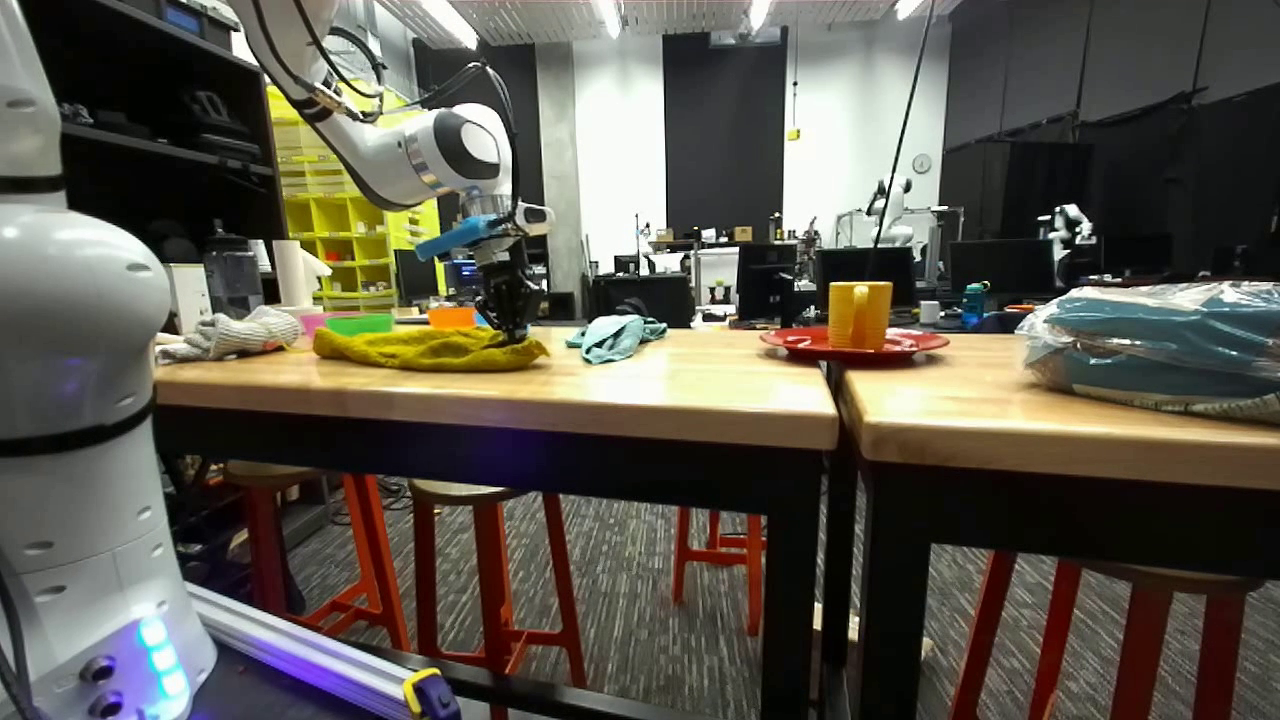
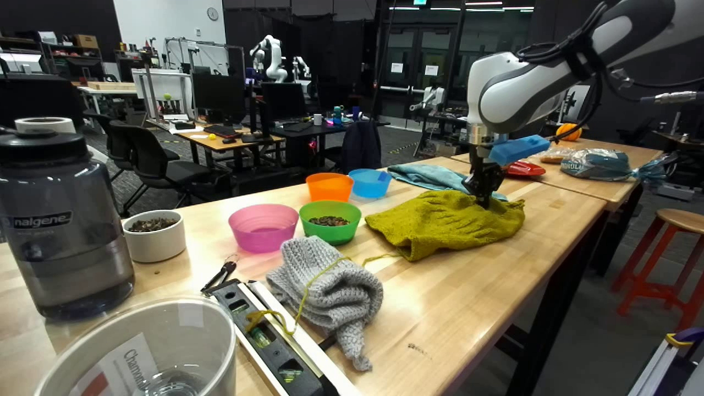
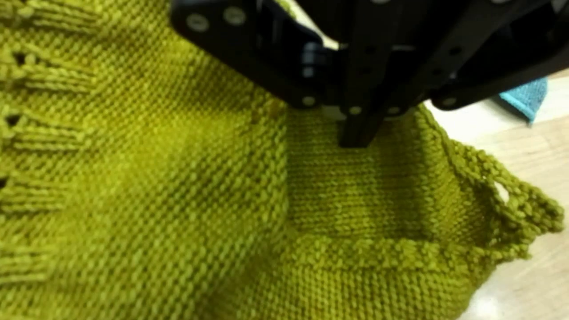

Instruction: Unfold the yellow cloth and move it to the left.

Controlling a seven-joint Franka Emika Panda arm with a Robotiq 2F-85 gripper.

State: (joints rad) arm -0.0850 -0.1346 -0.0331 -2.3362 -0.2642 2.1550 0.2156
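Observation:
The yellow cloth (image 2: 445, 220), a mustard knit, lies rumpled on the table, with folds across it in both exterior views. It fills most of the wrist view, where a ribbed edge band (image 3: 382, 255) and a holed corner (image 3: 529, 213) show. My gripper (image 3: 355, 144) points down onto the cloth, its fingers together. In an exterior view the gripper (image 1: 515, 335) stands over the end of the cloth (image 1: 420, 350) away from the robot base, tips touching the fabric. No fabric can be made out between the fingers, and the very tips are partly hidden by cloth in the exterior views.
A teal-grey cloth (image 1: 615, 337) lies close beside the yellow one. Pink (image 2: 263, 226), green (image 2: 330, 221), orange (image 2: 329, 187) and blue (image 2: 369, 182) bowls stand nearby. A grey knit cloth (image 2: 330, 280) rests by a level (image 2: 269, 341). Farther off is a red plate (image 1: 800, 343) bearing a mug (image 1: 858, 312).

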